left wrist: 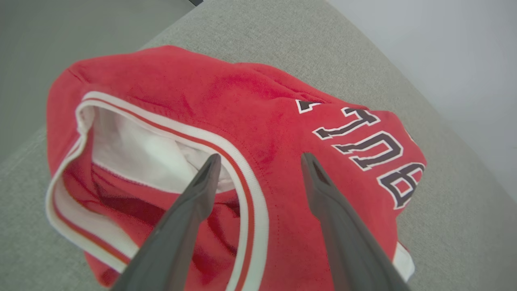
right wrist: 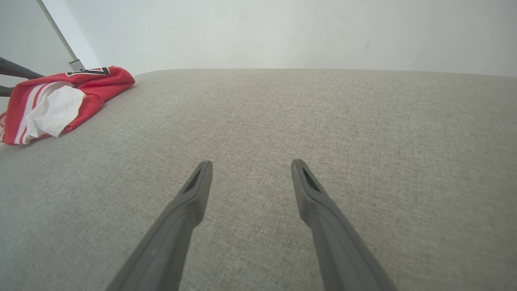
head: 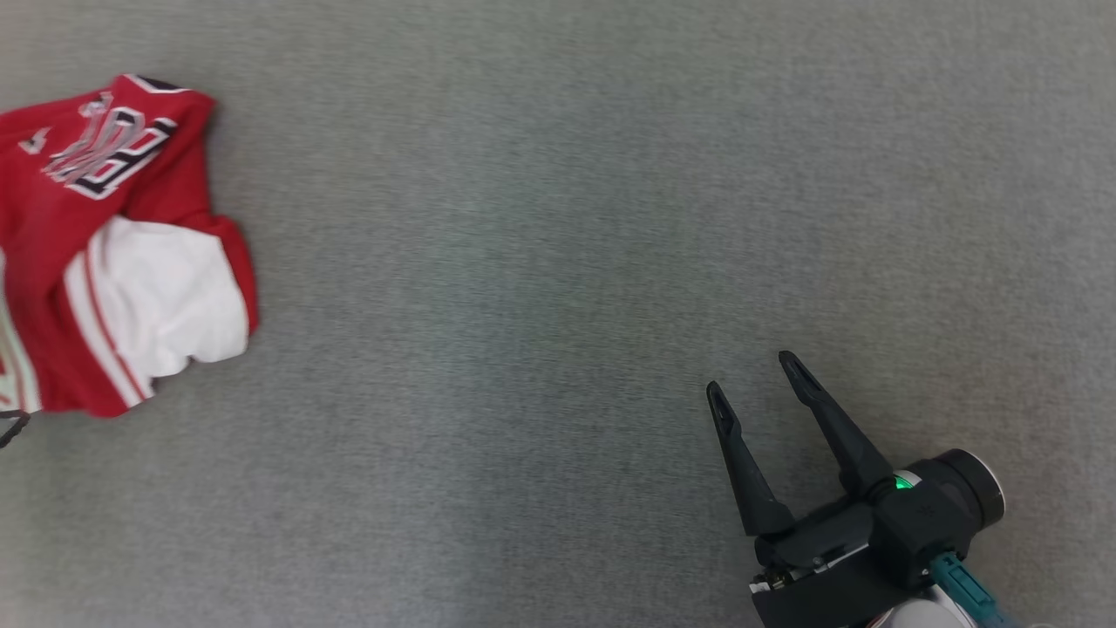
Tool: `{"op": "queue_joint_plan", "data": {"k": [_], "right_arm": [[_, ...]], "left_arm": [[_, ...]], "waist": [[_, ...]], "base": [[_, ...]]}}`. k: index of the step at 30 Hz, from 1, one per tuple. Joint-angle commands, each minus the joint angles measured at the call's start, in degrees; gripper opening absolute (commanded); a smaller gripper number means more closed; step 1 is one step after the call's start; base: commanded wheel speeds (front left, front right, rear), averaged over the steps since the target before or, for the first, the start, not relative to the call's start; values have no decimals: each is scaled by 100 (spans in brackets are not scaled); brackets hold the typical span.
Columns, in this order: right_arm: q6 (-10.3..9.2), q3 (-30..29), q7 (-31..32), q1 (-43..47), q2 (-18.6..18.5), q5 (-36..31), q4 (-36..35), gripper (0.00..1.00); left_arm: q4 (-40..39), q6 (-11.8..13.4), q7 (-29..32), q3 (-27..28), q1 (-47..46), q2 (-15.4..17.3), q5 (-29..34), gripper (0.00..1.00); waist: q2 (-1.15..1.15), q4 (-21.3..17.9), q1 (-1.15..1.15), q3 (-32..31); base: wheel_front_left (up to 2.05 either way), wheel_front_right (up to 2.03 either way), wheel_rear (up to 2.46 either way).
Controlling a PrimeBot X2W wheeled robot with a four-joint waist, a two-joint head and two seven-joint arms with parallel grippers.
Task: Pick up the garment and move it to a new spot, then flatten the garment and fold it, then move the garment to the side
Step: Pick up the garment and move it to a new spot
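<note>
- left jaws wide, fingers angled down over crumpled jersey, tips at its white-trimmed opening
- right jaws wide, fingers low over bench, well apart from jersey

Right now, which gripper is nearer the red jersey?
Left. The left gripper hangs open directly over the red jersey, its fingers either side of the white-striped trim. The right gripper is open, far off across the grey surface.

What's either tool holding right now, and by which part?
Nothing. Left tool is open over the red jersey; right tool is open over the grey surface.
</note>
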Motion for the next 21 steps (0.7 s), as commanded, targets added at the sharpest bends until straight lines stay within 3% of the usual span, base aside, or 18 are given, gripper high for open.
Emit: {"op": "queue_joint_plan", "data": {"k": [1,5,6,7,8,9,21], "right_arm": [[-15,22,-40,-69,33,-21,11,100],[-15,68,-86,-116,63,-18,44,100],[-15,72,-97,-119,74,-16,54,100],[-15,75,-103,-125,82,-12,63,100],[-15,71,-110,-128,92,-7,71,100],[-15,66,-127,-133,99,-1,80,100],[-15,97,-269,-186,224,144,362,100]], "left_arm": [[32,38,59,12,53,76,11,100],[122,151,177,-43,127,106,71,100],[128,175,205,-40,138,117,64,95],[132,192,229,-43,148,132,68,45],[127,199,232,-46,158,147,75,28],[118,216,224,-47,162,157,87,0],[-344,54,426,25,200,189,-204,0]], "waist": [[-1,-272,-1,225],[-1,-367,-1,227],[-1,-387,-1,223],[-1,-404,-1,217],[-1,-418,-1,212],[-1,-432,-1,205],[-1,-417,-1,-209]], "base": [[0,0,0],[0,0,0],[0,0,0],[0,0,0],[0,0,0],[0,0,0],[0,0,0]]}}
